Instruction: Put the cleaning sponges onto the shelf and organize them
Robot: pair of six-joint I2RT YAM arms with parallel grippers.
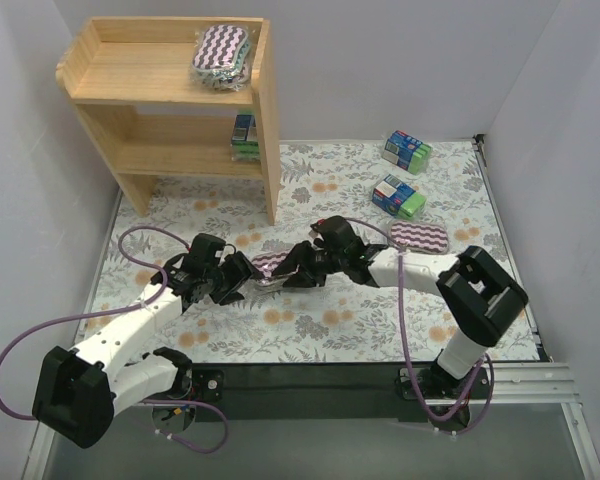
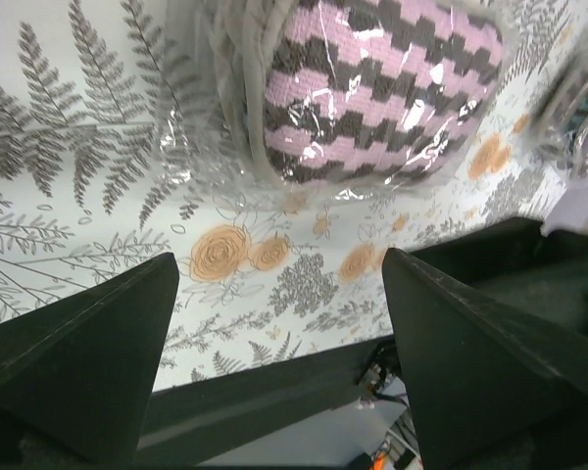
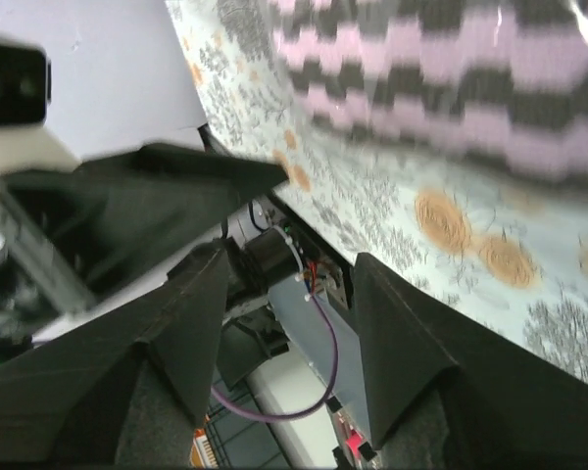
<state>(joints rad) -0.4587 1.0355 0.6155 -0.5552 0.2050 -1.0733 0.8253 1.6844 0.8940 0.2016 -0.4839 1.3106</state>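
The floral-print desk (image 1: 320, 330) carries a light wooden two-tier shelf (image 1: 130, 85) at its far left. A clear-wrapped purple-and-white zigzag sponge (image 1: 221, 52) lies at the right end of the top tier, with a blue-and-green wrapped pack (image 1: 244, 137) on the tier below. On the desk, a second pack (image 1: 407, 150) and a third pack (image 1: 398, 196) lie far right. A second zigzag sponge (image 1: 420, 237) lies to the right and a third zigzag sponge (image 1: 270, 265) in the middle.

Left fingers (image 2: 88, 352) spread wide, right fingers (image 3: 421, 333) parted, tips facing each other.

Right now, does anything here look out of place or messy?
Nothing looks spilled or broken. The zigzag sponge on the shelf's top tier sits slightly askew, crowded against the right rim rather than squared up.
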